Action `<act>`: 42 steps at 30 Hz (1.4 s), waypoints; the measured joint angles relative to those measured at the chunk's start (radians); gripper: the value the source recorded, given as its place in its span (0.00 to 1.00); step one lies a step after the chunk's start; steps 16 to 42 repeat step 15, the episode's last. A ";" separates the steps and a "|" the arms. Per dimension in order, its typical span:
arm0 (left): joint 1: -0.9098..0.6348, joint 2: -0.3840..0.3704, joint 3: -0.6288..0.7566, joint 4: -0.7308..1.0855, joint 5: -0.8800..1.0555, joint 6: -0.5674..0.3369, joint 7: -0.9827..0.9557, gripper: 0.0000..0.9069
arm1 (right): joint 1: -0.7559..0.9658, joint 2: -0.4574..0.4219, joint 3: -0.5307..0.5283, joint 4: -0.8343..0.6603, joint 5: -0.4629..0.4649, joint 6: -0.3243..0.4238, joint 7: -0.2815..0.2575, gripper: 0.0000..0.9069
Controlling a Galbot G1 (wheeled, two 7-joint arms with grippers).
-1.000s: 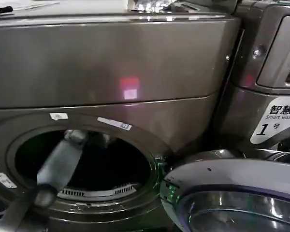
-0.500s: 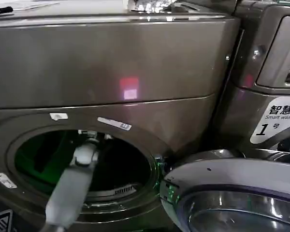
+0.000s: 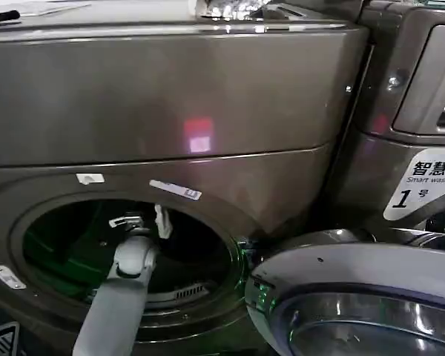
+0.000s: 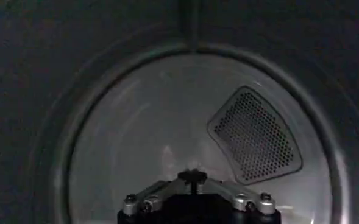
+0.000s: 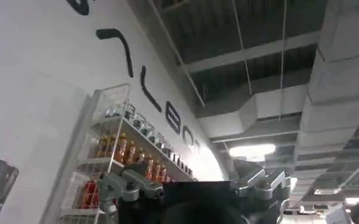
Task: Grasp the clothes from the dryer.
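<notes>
Bronze-grey dryer [image 3: 170, 111] drum holds the left claw [image 3: 141, 222].

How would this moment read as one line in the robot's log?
left gripper: inside dryer drum | door: open | clothes: not seen | right gripper: pointing at ceiling
</notes>
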 measured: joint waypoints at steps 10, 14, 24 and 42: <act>0.034 -0.008 -0.003 -0.041 0.002 0.005 -0.011 0.00 | 0.004 0.001 0.014 0.009 0.009 -0.018 -0.009 1.00; 0.035 -0.007 -0.005 -0.044 0.001 0.007 -0.012 0.00 | 0.003 0.001 0.015 0.011 0.009 -0.024 -0.012 1.00; 0.035 -0.006 -0.005 -0.044 0.001 0.007 -0.011 0.00 | 0.003 0.001 0.016 0.011 0.009 -0.025 -0.014 1.00; 0.035 -0.006 -0.005 -0.044 0.001 0.007 -0.011 0.00 | 0.003 0.001 0.016 0.011 0.009 -0.025 -0.014 1.00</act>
